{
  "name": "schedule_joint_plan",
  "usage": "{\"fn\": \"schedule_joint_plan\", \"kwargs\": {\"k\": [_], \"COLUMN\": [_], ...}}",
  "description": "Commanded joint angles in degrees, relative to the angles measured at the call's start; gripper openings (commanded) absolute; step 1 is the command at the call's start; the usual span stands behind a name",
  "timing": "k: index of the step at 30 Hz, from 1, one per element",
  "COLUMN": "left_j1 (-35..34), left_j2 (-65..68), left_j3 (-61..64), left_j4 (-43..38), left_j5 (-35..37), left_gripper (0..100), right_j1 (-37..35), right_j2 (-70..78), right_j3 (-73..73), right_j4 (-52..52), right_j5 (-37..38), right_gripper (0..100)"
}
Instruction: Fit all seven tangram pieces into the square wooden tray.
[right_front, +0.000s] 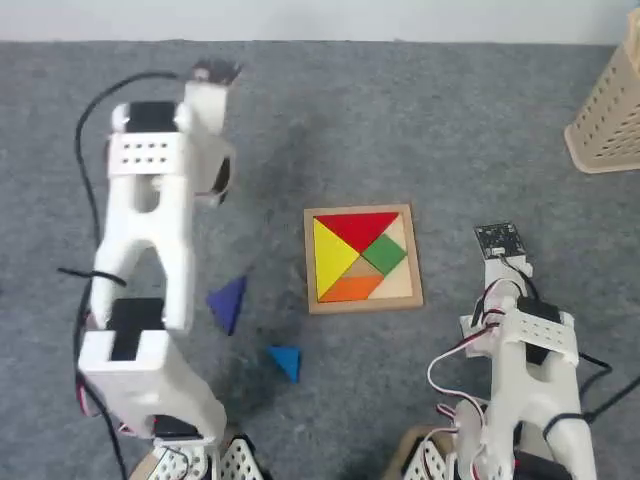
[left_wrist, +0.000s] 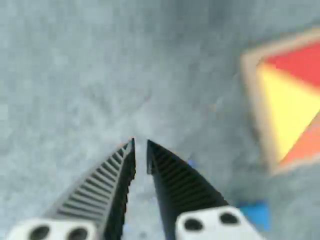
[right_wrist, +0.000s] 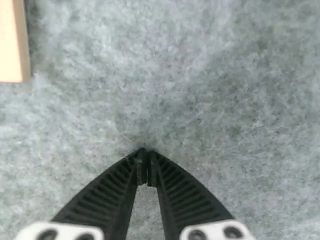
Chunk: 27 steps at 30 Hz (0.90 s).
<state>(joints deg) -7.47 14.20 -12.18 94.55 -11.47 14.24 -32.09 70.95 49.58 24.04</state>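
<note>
Grippers hang empty: right gripper (right_wrist: 145, 152) pressed closed, left gripper (left_wrist: 140, 145) parted narrowly. Light blue triangle (right_front: 285, 361) and dark blue triangle (right_front: 228, 300) lie loose at lower centre; beyond, mid-frame, the tray (right_front: 363, 209) holds four coloured pieces (right_front: 335, 262).

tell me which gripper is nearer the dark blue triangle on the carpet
Left. The left gripper is over the carpet on the dark blue triangle's side of the tray; the right gripper is beyond the tray's right side.

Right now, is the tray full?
Not full: bare wood shows inside the tray; a dark blue piece and a light blue piece lie outside.
</note>
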Motion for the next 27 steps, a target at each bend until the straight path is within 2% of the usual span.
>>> {"fn": "schedule_joint_plan", "kwargs": {"k": [1, 7, 13, 22, 27], "left_j1": [-5.2, -7.2, -4.0, -4.1, -3.9], "left_j2": [-7.1, -17.9, -19.9, -7.4, -1.1], "left_j3": [14.8, 36.2, 47.6, 46.4, 41.7], "left_j4": [-2.8, -14.9, -22.0, -30.3, -26.2], "left_j5": [-10.4, -17.5, -17.7, -14.2, -14.2], "left_gripper": [9, 18, 21, 21, 21], "right_j1": [0.9, 0.9, 0.9, 0.9, 0.9], "right_j2": [-1.5, -1.5, -1.5, -1.5, -1.5], "right_j3": [0.0, 0.0, 0.0, 0.0, 0.0], "right_j4": [-0.6, -0.6, -0.6, -0.4, -0.4], "right_j5": [-0.1, -0.1, -0.1, -0.1, -0.1], "right_gripper": [0.7, 0.7, 0.7, 0.7, 0.7]}}
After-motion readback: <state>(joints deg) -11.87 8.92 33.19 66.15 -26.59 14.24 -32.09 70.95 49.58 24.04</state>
